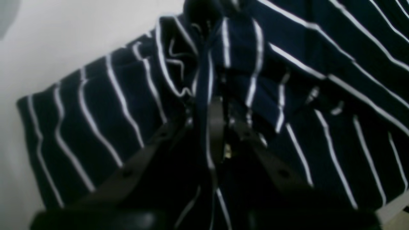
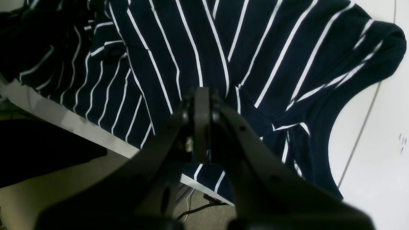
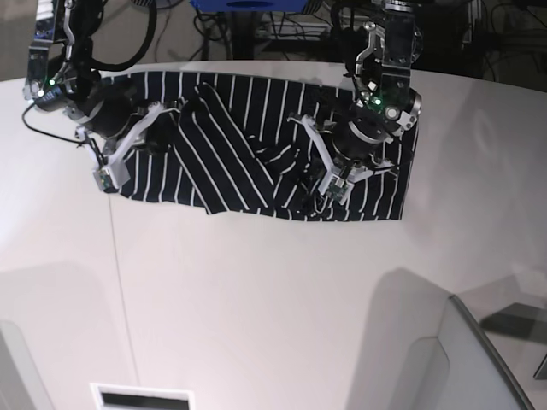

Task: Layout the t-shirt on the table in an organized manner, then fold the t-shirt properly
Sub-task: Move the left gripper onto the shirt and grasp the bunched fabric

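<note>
Left end effector (image 1: 220,127) pinches t-shirt (image 3: 256,145) fabric; right end effector (image 2: 201,124) clenched (no readable writing).

t-shirt (image 3: 256,154): dark navy, thin white stripes, lies spread but rumpled along far side of white table (image 3: 273,290); a diagonal fold crosses the middle, fabric bunches right of centre, one edge runs along the far table rim, sleeve flat on tabletop
</note>
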